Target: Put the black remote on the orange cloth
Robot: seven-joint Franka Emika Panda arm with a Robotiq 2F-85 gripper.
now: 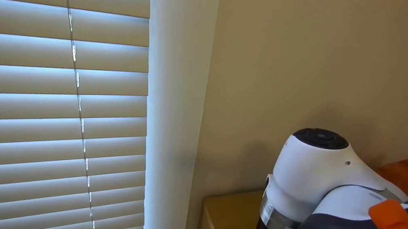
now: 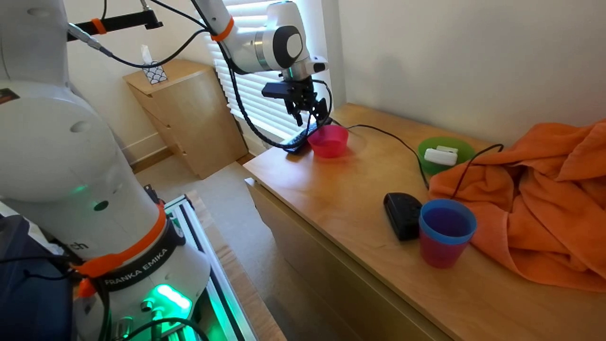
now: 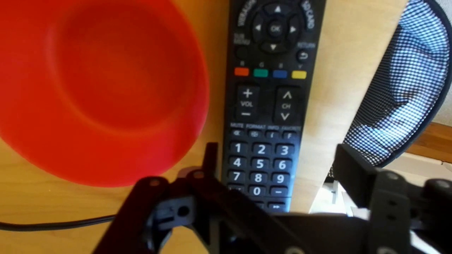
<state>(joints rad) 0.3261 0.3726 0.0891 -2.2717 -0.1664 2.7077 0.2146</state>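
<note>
The remote (image 3: 266,106) lies buttons up on the counter (image 2: 364,180), near its end edge by the window blinds (image 1: 41,105). In the wrist view a strip of pale wood runs between the remote and that edge, and past the edge shows a mesh bin (image 3: 420,88) with a dark rim. On its other side a red bowl (image 3: 116,158) stands just beside it, across a narrow gap. From the bowl a long stretch of wood reaches to a cup (image 2: 442,251) and a black box (image 2: 402,215), with a black cord (image 2: 402,139) along the wall side; in an exterior view the cord drops over the end edge.

The arm (image 2: 242,49) reaches out to the counter's end with its wrist turned down, and the end effector (image 3: 279,165) hangs over the remote. Its fingers (image 3: 353,173) are spread wide, one close by the remote's bowl side, the other farther off toward the edge; I can't tell whether either touches.

The red bowl is upright. Near the wall (image 2: 450,61), a green bowl (image 2: 467,150) holds a white block (image 2: 440,156). The cup, blue above and pinkish purple below, stands upright beside the black box. The orange cloth (image 2: 558,213) lies heaped near the wall, well apart from the remote.
</note>
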